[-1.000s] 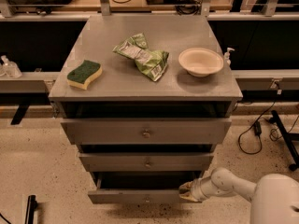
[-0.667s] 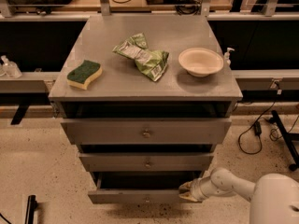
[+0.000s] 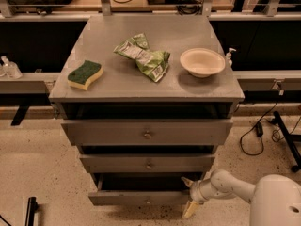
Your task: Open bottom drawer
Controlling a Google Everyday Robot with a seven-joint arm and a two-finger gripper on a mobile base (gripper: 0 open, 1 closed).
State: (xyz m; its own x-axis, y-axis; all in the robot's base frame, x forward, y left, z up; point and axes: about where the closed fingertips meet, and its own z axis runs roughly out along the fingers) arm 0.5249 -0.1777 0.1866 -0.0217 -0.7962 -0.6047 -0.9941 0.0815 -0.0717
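Observation:
The bottom drawer [image 3: 136,197] is the lowest, slimmest grey front of the cabinet. It stands pulled out a little, with a dark gap above its front. My gripper [image 3: 188,195] is at the right end of that front, on a white arm reaching in from the lower right. One fingertip [image 3: 186,181] points up at the drawer's top edge and the other [image 3: 189,210] hangs below it. The fingers are spread apart, astride the front's right end.
The middle drawer [image 3: 148,164] and the top drawer [image 3: 147,134] also stand slightly out. On the cabinet top lie a green-yellow sponge [image 3: 85,74], a green chip bag [image 3: 143,56] and a white bowl [image 3: 202,61]. Cables [image 3: 256,131] and a black stand leg lie on the floor at right.
The fingers now look more spread, the lower one dropped below the drawer front. The bottom drawer stays pulled out about the same.

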